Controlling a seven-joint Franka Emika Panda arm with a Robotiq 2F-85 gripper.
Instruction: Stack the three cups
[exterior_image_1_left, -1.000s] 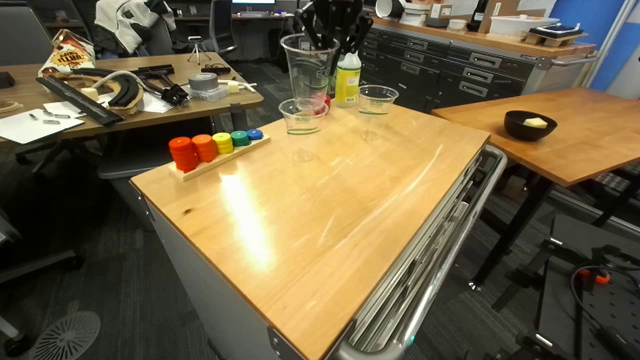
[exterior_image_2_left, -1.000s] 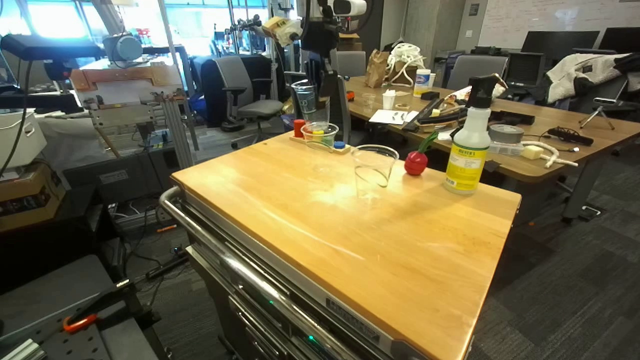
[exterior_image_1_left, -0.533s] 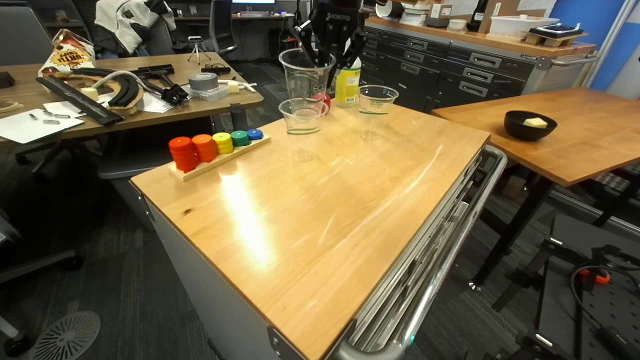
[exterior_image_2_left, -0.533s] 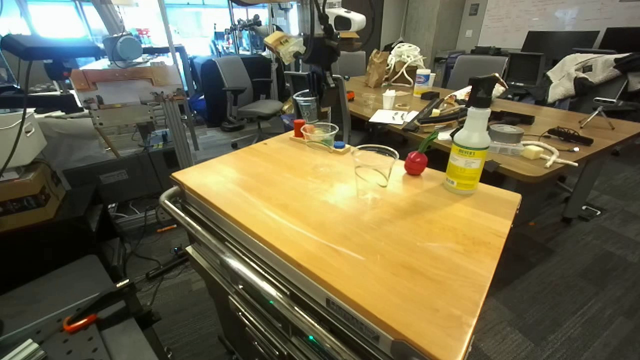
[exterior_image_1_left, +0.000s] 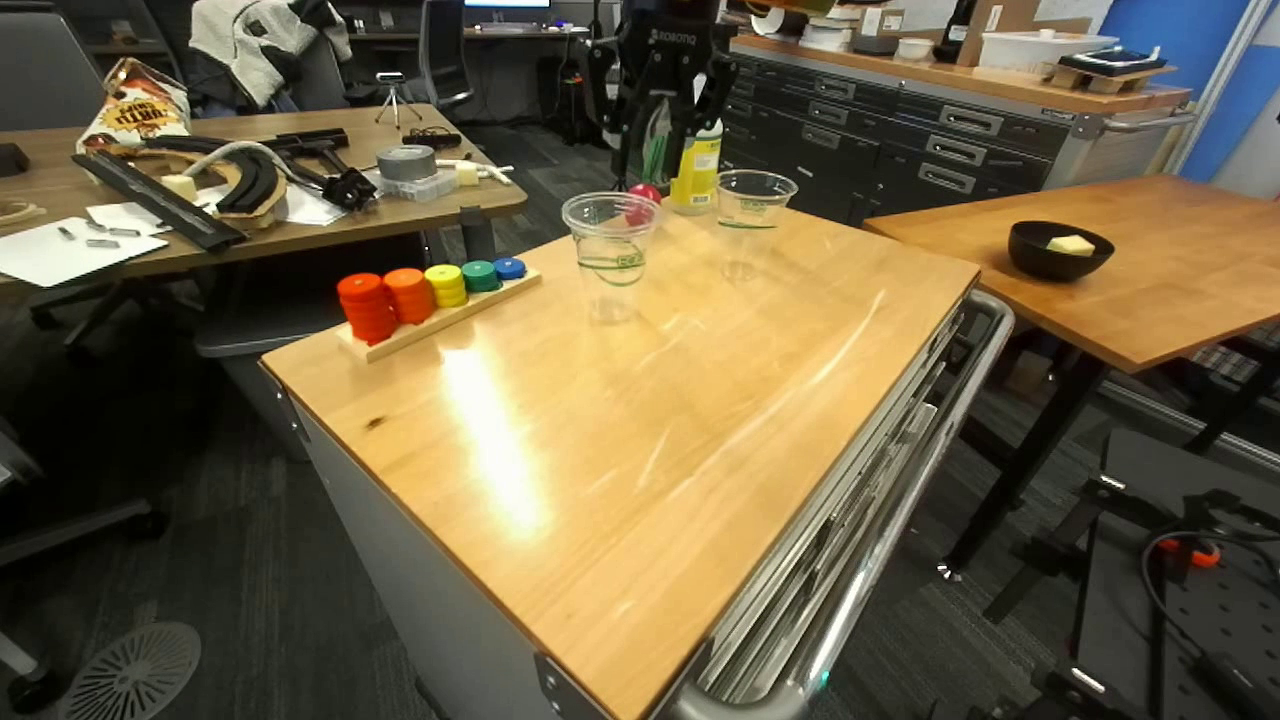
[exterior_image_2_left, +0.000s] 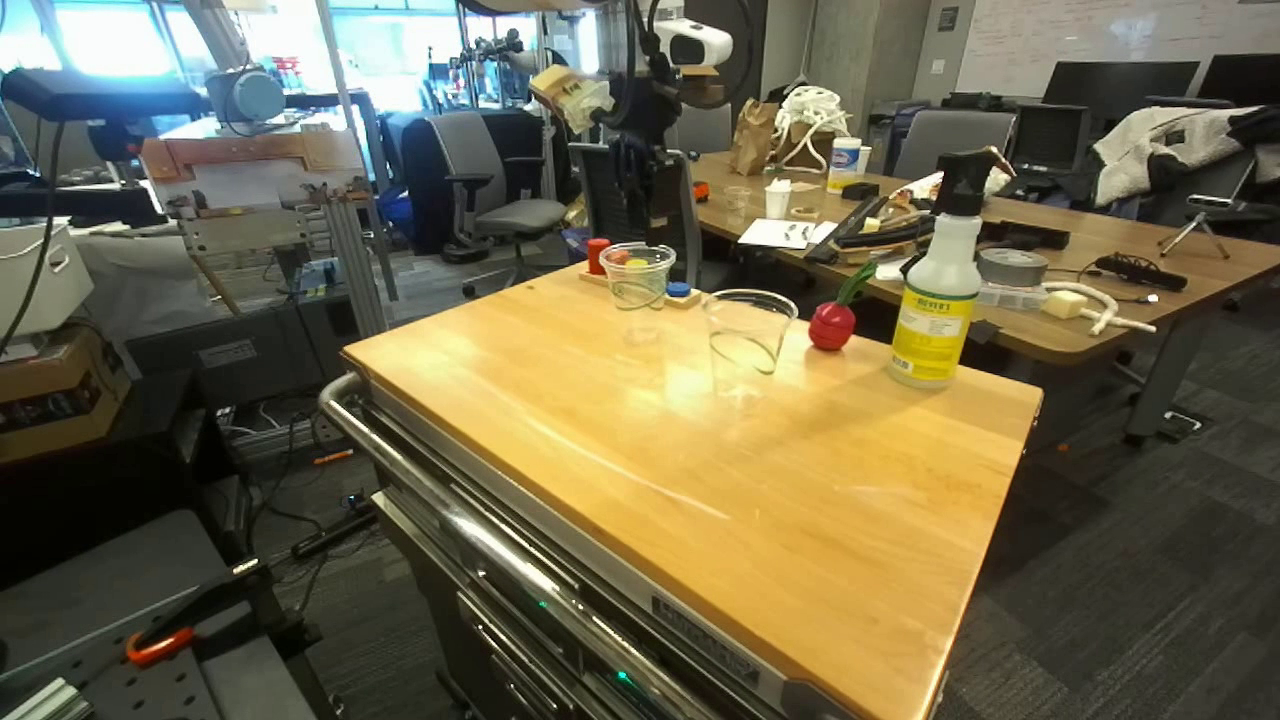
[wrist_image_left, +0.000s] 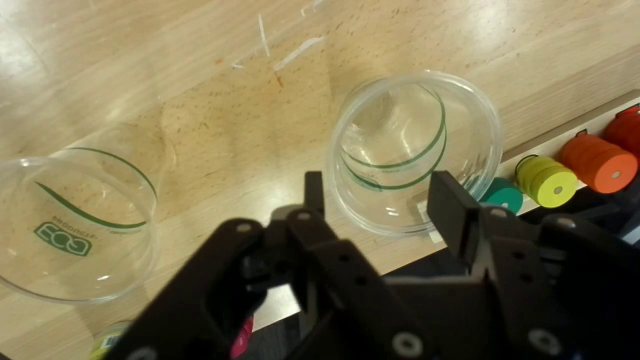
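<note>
Wood-topped cart (exterior_image_1_left: 600, 450) stands on dark carpet (exterior_image_1_left: 270, 600); in an exterior view a cluttered desk (exterior_image_1_left: 490, 197) lies at 10 o'clock from it. Two clear plastic cups (exterior_image_1_left: 612, 262) stand upright on the cart, one nested inside the other. Third cup (exterior_image_1_left: 755, 205), also upright, is on its own between 2 and 3 o'clock from the nested two in that view, near but apart. Gripper (wrist_image_left: 377, 195): fingers well apart, holding nothing, above the nested cups; wrist view shows their rim between the fingertips. Rack (exterior_image_1_left: 455, 314) of coloured rings (exterior_image_1_left: 408, 296) sits between 8 and 9 o'clock from the nested cups in an exterior view. Red radish (exterior_image_2_left: 831, 327) is near 3 o'clock from the third cup in an exterior view, spray bottle (exterior_image_2_left: 938, 275) farther out.
</note>
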